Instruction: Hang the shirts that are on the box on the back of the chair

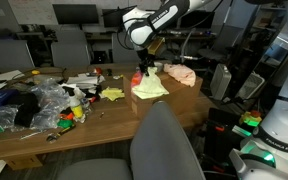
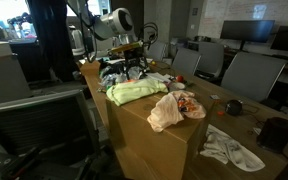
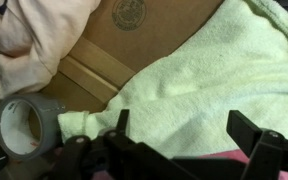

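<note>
We see the Robotiq gripper (image 1: 145, 68) hanging over the near end of the cardboard box (image 2: 149, 150), its 2 fingers (image 3: 254, 140) spread wide apart and grasping nothing. In the wrist view the gripper (image 3: 184, 140) sits directly above the pale yellow shirt (image 3: 204, 80), with 1 finger on each side of the crumpled cloth. We cannot tell whether the tips touch the fabric.

The pale yellow shirt (image 2: 134, 92) lies on the box's flat top at the end nearest the arm. Just beside it, further along the top, lies the peach-cream shirt (image 2: 167, 112), bunched up. In an exterior view the coral-pink shirt (image 1: 181, 73) lies right against the pale yellow shirt (image 1: 150, 87). All 3 garments are on the box and none is on the chair.

The grey office chair (image 1: 164, 140) stands in the foreground with its broad backrest bare, near the box's side. A roll of tape (image 3: 22, 125) lies on the box (image 3: 144, 45) beside a corner of the yellow shirt. The long wooden table (image 1: 44, 142) carries a heap of clutter (image 1: 34, 100), and a white cloth (image 2: 232, 148) lies right beside the box.
</note>
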Tool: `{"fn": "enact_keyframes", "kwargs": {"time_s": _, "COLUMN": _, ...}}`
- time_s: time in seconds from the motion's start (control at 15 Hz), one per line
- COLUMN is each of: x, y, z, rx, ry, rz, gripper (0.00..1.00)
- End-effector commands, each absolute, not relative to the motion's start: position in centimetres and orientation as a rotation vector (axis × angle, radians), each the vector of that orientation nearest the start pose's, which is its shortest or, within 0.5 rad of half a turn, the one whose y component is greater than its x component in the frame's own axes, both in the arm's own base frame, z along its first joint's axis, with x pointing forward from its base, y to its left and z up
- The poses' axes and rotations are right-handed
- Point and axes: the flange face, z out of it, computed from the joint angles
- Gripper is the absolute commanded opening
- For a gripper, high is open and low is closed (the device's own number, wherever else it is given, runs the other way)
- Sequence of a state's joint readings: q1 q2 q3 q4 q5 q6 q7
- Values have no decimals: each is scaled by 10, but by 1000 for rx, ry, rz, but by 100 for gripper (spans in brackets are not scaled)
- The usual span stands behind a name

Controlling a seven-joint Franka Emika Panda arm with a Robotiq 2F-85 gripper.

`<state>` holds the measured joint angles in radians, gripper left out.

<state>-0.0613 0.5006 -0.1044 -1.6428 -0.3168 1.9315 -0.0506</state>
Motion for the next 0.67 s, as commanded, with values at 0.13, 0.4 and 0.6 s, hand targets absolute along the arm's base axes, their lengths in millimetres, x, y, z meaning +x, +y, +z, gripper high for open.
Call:
{"fn": "enact_keyframes", "kwargs": {"time_s": 0.13, "x": 667, "y": -147, "z": 326, "rx": -3463, "ry": 103, "rz": 248, "gripper": 100}}
{"fn": "enact_keyframes", "kwargs": {"time_s": 0.4, "x": 658, "y": -164, "z": 317, "rx": -3414, "ry": 192, "rz": 237, "gripper": 100}}
{"fn": "enact_keyframes", "kwargs": {"time_s": 0.6, "x": 652, "y": -170, "z": 304, "rx": -3356, "ry": 226, "rz": 255, "gripper": 100}}
